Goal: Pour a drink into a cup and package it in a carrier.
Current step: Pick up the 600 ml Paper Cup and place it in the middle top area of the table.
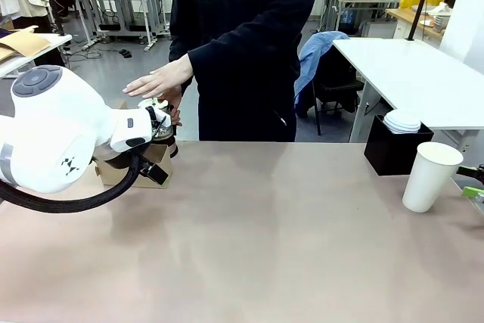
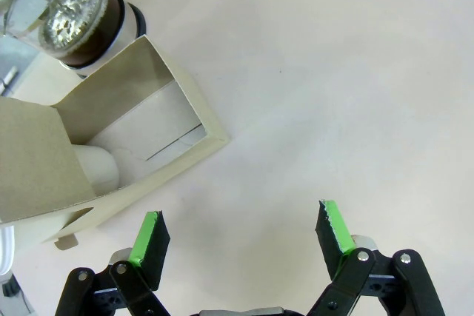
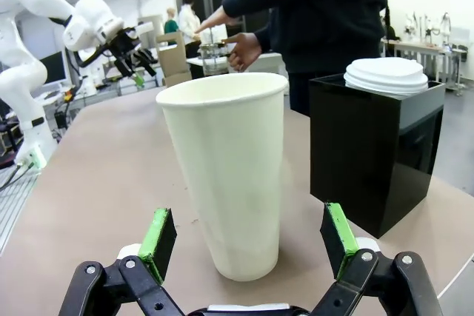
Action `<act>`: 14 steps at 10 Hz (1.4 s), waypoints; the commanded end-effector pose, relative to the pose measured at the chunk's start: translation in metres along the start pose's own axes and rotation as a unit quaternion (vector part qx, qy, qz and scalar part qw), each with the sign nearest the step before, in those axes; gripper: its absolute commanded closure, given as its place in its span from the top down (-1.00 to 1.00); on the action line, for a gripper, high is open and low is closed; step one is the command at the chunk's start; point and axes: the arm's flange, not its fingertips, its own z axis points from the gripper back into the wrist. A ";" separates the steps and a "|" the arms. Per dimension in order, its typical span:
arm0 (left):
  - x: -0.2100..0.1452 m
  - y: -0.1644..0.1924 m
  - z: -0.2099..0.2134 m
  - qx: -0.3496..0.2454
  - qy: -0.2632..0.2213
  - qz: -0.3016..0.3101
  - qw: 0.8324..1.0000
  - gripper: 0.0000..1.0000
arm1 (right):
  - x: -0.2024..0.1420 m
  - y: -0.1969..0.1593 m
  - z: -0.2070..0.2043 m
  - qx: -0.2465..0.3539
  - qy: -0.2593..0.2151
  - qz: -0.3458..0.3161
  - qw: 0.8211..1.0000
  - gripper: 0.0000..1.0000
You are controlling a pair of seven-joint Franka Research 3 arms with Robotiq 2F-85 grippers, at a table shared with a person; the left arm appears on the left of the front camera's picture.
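a tall white paper cup (image 1: 431,175) is stood open-topped near the table's right end, just in front of a black box (image 1: 393,153). what it holds cannot be told. a stack of white domed lids (image 1: 402,120) is held in the top of the box. in the right wrist view the cup (image 3: 226,175) is framed between the spread green pads of the right gripper (image 3: 248,233), and no contact with its wall is seen.

at the far left of the table a brown cardboard carrier (image 2: 111,153) is set, with a pale rounded form seen inside it; what that is cannot be told. a glass jar (image 2: 70,12) is placed just behind the carrier, and the dark brown drink (image 2: 96,38) is seen through its wall. the left gripper (image 2: 241,231) is held over bare table beside the carrier, its fingers released and nothing between them.

one hand of the person (image 1: 155,81) is spread flat above the jar.

the table (image 1: 265,247) is covered in a plain pinkish-tan surface. behind it a white table (image 1: 416,73), a chair draped in blue cloth (image 1: 314,54) and workbenches farther off are seen.
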 end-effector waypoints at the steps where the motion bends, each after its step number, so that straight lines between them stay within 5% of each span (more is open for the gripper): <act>1: 0.000 0.001 0.000 0.000 0.000 0.001 1.000 1.00 | 0.004 0.010 -0.008 0.005 0.007 -0.007 1.000 1.00; 14: 0.000 0.001 0.000 0.000 0.000 0.001 1.000 1.00 | 0.010 0.021 -0.045 -0.016 -0.034 -0.050 0.998 1.00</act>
